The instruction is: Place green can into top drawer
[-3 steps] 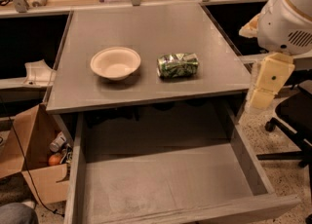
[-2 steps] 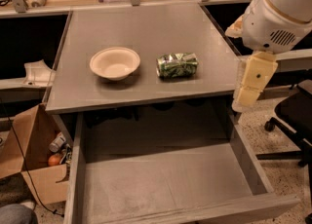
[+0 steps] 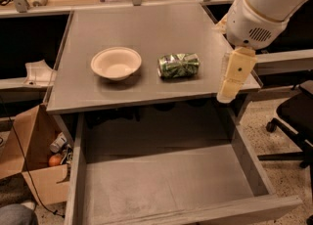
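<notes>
One green can (image 3: 179, 65) lies just left of the pincer (image 3: 229, 91); grip state unclear.

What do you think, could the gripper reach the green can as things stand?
Probably yes. The gripper hangs at the right front corner of the table, beside the green can lying on its side; only bare tabletop lies between them, and the cream bowl sits beyond the can.

Arm, end segment: bulky, rounded white housing (image 3: 269, 4) ringed by a thin tan band (image 3: 261, 12), with a patch of small dark vent holes (image 3: 259, 34) on its lower face. Gripper (image 3: 231, 84), hanging beneath the housing at the right front edge of the table (image 3: 146, 28): flat, pale cream-yellow, tapering to a lighter rounded tip, one small dark dot on its face.
</notes>
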You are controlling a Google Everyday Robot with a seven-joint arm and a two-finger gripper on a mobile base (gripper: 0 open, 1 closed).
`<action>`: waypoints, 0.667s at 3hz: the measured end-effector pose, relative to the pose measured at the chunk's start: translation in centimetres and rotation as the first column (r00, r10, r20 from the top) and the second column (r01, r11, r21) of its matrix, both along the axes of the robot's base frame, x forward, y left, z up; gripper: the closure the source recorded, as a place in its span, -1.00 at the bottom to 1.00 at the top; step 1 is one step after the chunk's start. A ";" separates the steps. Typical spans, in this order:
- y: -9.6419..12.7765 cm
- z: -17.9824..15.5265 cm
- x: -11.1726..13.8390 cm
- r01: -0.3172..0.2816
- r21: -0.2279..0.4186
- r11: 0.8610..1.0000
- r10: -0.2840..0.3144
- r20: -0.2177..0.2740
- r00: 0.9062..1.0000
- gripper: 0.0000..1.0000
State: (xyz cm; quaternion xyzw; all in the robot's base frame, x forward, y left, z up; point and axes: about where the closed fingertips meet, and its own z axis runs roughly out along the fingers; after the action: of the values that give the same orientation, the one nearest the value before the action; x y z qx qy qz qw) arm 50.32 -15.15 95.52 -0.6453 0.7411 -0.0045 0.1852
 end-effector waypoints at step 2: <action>4.3 -2.3 5.0 -0.093 0.032 0.995 0.093 -0.007 0.996 -1.00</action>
State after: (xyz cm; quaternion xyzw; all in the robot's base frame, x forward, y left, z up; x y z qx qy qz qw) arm 55.33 -10.84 93.24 -0.6762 0.7109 0.0186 0.1925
